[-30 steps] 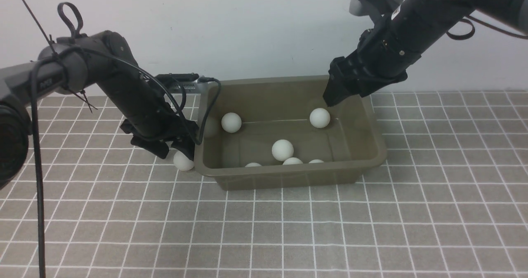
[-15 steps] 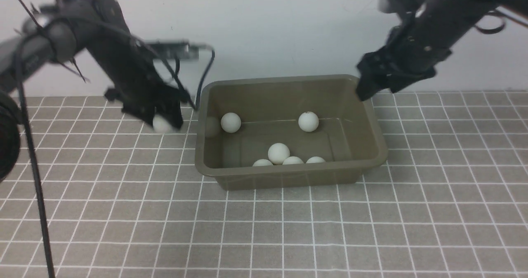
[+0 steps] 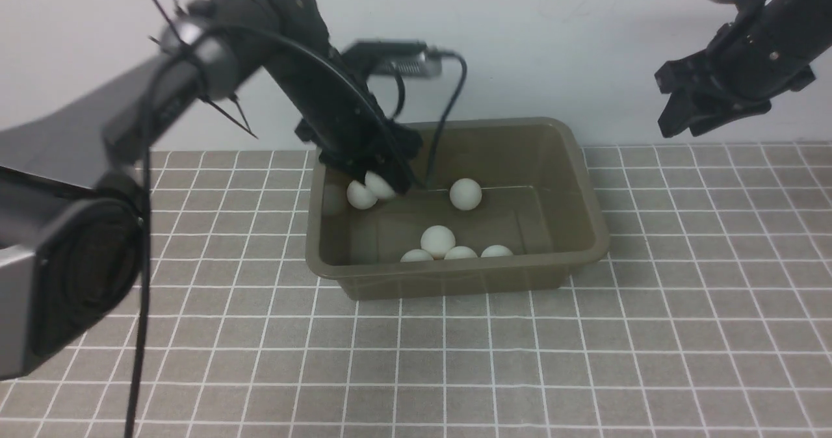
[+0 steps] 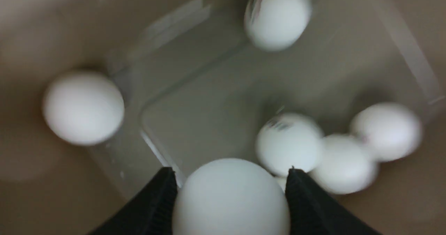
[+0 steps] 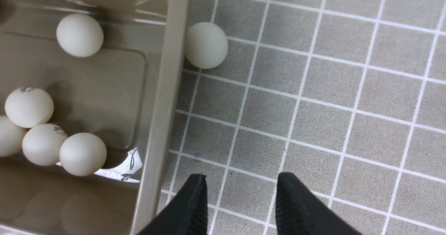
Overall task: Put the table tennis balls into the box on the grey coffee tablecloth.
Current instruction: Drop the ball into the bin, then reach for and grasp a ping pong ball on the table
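My left claw (image 4: 230,174) clamps one small matte white table tennis ball (image 4: 230,202) over the olive-brown plastic box (image 3: 455,281), which sits on the grey-brown gridded tablecloth (image 3: 585,360); six more balls (image 3: 465,193) lie inside. My right claw (image 5: 240,193) hangs apart, empty. Dropped from height, the ball could bounce out.

My fingers (image 5: 190,207) are showing black; the balls (image 5: 79,35) inside the box (image 5: 163,88) are showing matte white, some wearing small dark logos; the box is gleaming olive-brown; the tablecloth (image 5: 313,123) beneath it is showing grey-brown, white-gridded.
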